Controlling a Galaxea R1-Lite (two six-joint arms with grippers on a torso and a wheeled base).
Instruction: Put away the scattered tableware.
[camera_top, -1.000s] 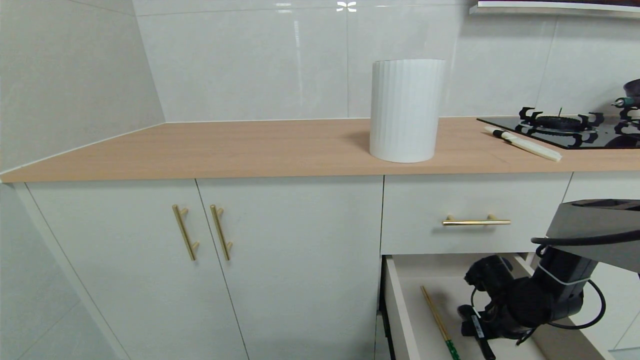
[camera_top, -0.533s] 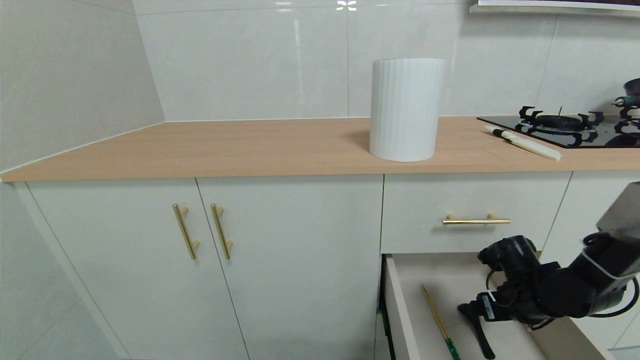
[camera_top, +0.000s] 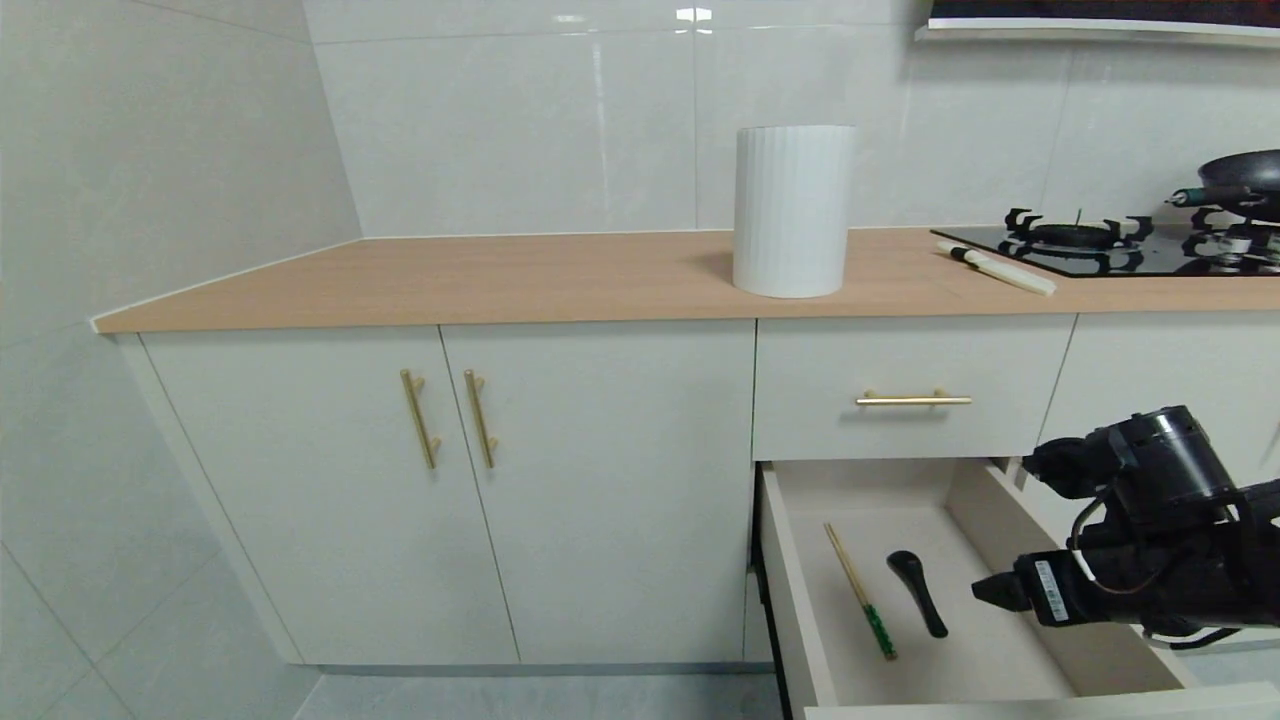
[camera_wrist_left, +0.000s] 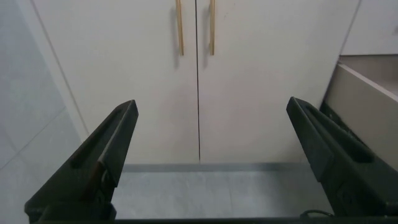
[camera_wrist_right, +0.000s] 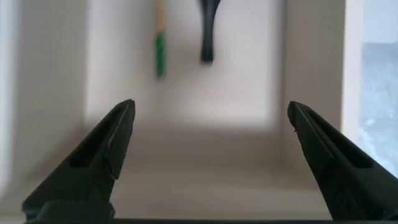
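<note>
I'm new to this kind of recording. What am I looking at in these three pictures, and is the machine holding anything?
This is a two-armed robot on wheels in a kitchen. The wide picture comes from a camera on its head. The other two come from cameras on its wrists, each looking out between its tool's two dark fingers. The right tool is open and points into an open drawer, where chopsticks and a black spoon lie. The left tool is open too, facing the cabinet doors. Neither holds anything. On the counter stands a white ribbed container, and what looks like a pale knife lies by the hob.
</note>
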